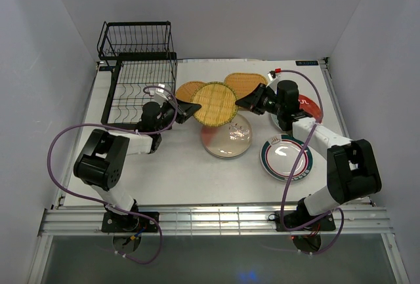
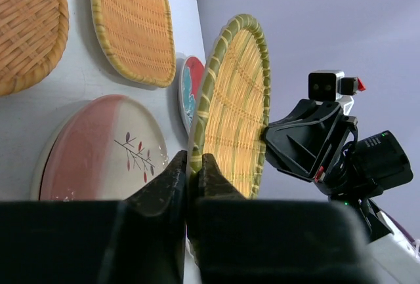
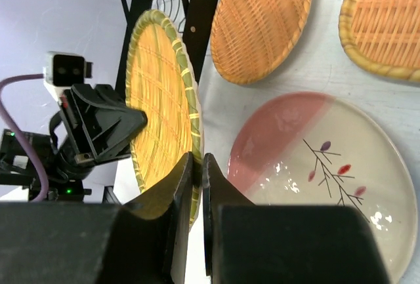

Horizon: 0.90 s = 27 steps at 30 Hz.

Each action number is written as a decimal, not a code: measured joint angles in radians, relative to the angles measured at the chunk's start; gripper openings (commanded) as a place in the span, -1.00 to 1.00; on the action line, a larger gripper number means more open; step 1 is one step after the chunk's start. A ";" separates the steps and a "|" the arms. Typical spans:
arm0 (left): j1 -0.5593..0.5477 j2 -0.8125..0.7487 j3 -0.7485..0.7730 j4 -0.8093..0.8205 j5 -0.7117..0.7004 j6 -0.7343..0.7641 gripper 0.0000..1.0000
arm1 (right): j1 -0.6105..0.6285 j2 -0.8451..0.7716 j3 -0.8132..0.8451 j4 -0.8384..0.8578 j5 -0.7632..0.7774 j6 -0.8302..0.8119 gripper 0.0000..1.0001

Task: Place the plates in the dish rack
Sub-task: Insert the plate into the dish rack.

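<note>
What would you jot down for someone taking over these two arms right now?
Left end effector: shut on one edge of the green-rimmed woven plate.
Right end effector: shut on the opposite edge; plate held off the table.
Dish rack: no plates in it.
On table: two more woven plates, pink-and-white plate, green-ringed plate, red plate under right arm.
Left: rack all six.

the dish rack stands at the table's far left. right of it the raised plate hangs between the left gripper and right gripper. behind it lie the rear-left plate and rear-right plate; before it the middle plate; farther right the near-right plate and far-right plate.
</note>
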 measured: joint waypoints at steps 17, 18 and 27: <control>-0.003 0.007 0.000 -0.010 -0.022 0.230 -1.00 | 0.004 -0.106 -0.091 -0.062 0.071 -0.148 0.66; -0.003 0.004 0.000 -0.013 -0.019 0.251 -1.00 | 0.004 -0.126 -0.108 -0.064 0.080 -0.154 0.67; 0.064 -0.102 0.034 -0.074 0.100 0.450 -1.00 | 0.004 -0.319 -0.293 -0.078 0.198 -0.202 0.73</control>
